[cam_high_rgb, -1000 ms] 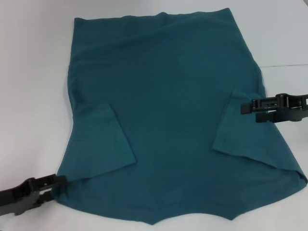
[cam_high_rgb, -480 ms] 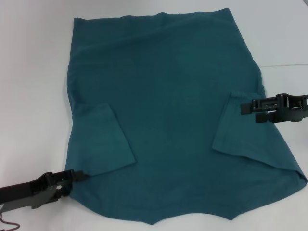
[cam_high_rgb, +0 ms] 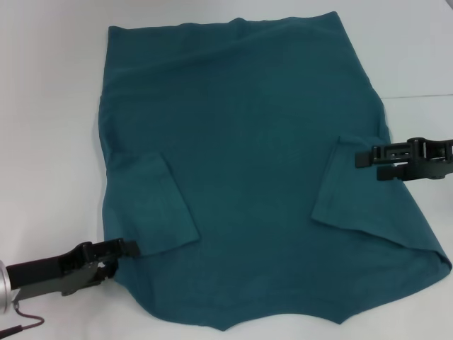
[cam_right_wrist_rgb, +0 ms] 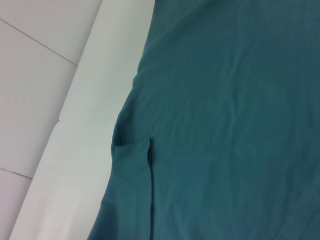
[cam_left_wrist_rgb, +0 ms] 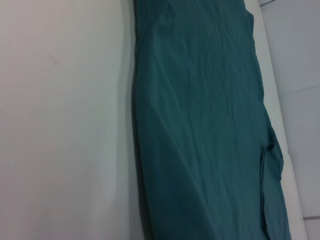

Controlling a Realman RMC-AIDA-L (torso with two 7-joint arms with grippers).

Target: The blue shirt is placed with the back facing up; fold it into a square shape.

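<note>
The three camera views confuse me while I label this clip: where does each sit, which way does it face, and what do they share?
Head view: on the robot's head, facing forward and down at the blue shirt on the white table; left gripper and right gripper show.
Left wrist view: on the left arm, looking along the shirt's edge; no fingers visible.
Right wrist view: on the right arm, over the folded sleeve; no fingers visible.
Shared: shirt and table.

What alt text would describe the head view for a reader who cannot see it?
A blue shirt lies flat on a white table, plain side up, both sleeves folded inward. The left gripper is at its near left edge; the right gripper is over the right sleeve.
</note>
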